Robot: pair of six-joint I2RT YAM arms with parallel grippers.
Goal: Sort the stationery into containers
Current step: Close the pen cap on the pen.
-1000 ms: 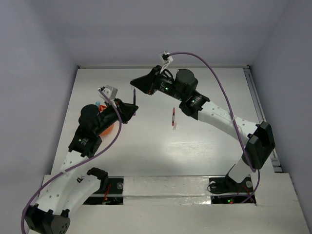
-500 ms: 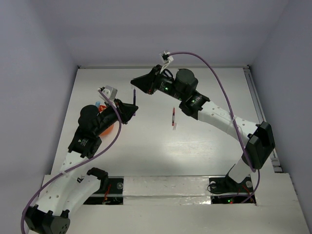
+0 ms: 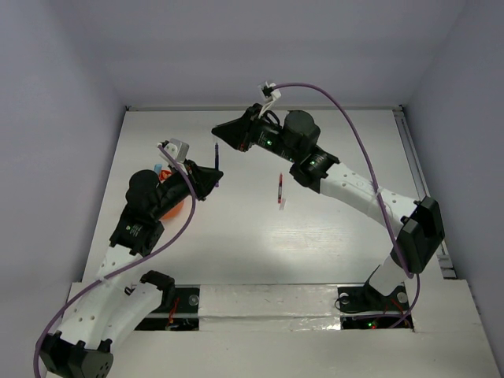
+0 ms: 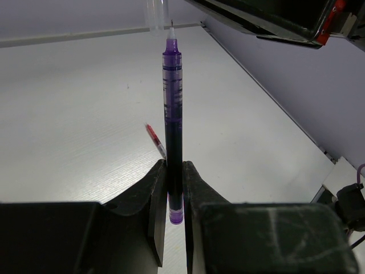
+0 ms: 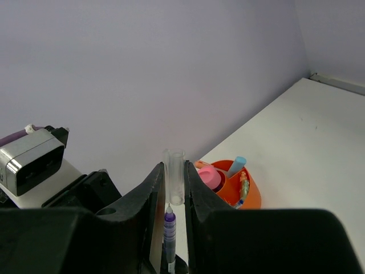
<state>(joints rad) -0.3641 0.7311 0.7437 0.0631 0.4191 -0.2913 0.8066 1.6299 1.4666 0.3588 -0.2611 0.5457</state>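
Note:
My left gripper (image 4: 174, 165) is shut on the lower end of a slim purple pen (image 4: 173, 114), which stands upright with its tip bare. Just above that tip hangs a clear pen cap (image 5: 175, 177), open end down, with my right gripper (image 5: 175, 169) shut on it. From above, the purple pen (image 3: 216, 161) stands between my left gripper (image 3: 214, 179) and my right gripper (image 3: 216, 131). A red pen (image 3: 279, 190) lies loose on the white table. The orange-red pot (image 5: 251, 197) holds a pink-capped tube (image 5: 209, 176), a pale blue cap (image 5: 236, 165) and other small items.
In the top view the orange pot (image 3: 169, 206) sits at the table's left, partly hidden under my left arm. Walls close the table (image 3: 331, 244) at the left, back and right. A purple cable (image 3: 346, 134) loops over the right arm.

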